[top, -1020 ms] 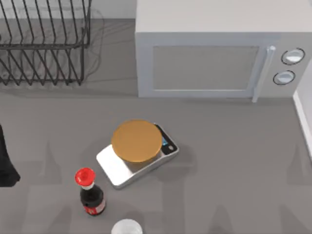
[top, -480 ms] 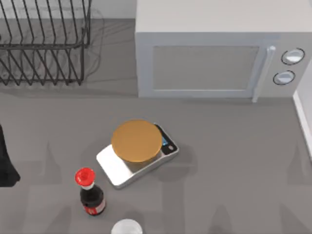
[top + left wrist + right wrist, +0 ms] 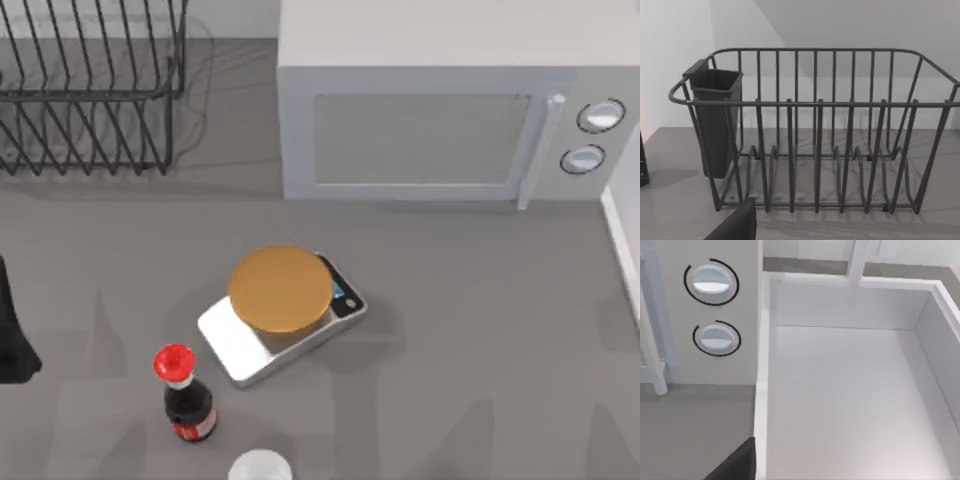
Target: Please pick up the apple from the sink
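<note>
The apple is out of view. The sink (image 3: 840,302) is a white basin beside the microwave, and the stretch of its floor that I see holds nothing. Its rim shows at the right edge of the table (image 3: 622,235). A dark part of my right gripper (image 3: 737,462) hangs over the counter just beside the sink's near wall. My left arm (image 3: 12,335) sits at the table's left edge. A dark part of my left gripper (image 3: 735,225) points at the dish rack.
A microwave (image 3: 420,110) stands at the back, its two knobs (image 3: 712,282) close to the sink. The wire dish rack (image 3: 90,90) with a dark cutlery cup (image 3: 715,120) is at back left. A scale with an orange plate (image 3: 280,290), a red-capped bottle (image 3: 185,395) and a white object (image 3: 260,468) are in front.
The arm shadows on the table at the front right have shifted. The objects on the table and the left arm have not moved.
</note>
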`<state>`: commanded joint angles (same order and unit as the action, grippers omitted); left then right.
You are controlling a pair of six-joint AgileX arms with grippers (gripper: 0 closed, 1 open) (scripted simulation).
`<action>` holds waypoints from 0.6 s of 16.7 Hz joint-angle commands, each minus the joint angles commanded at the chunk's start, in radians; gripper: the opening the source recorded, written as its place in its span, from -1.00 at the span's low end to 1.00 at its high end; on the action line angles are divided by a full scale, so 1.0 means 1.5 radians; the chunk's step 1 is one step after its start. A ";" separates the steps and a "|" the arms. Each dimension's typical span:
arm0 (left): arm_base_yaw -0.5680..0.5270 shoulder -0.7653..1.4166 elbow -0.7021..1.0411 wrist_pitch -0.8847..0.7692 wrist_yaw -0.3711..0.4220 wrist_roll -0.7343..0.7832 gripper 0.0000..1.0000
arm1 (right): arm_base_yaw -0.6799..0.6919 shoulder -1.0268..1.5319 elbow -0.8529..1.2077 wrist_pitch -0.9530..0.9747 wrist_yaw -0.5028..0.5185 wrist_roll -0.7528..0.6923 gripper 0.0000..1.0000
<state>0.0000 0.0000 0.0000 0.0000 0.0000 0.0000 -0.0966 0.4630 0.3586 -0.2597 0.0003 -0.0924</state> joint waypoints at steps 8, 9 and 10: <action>0.000 0.000 0.000 0.000 0.000 0.000 1.00 | -0.099 0.551 0.369 -0.267 0.000 -0.095 1.00; 0.000 0.000 0.000 0.000 0.000 0.000 1.00 | -0.111 0.617 0.412 -0.298 0.000 -0.106 1.00; 0.000 0.000 0.000 0.000 0.000 0.000 1.00 | -0.122 0.680 0.453 -0.328 0.000 -0.117 1.00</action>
<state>0.0000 0.0000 0.0000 0.0000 0.0000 0.0000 -0.2797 1.4836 1.0380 -0.7516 0.0008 -0.2675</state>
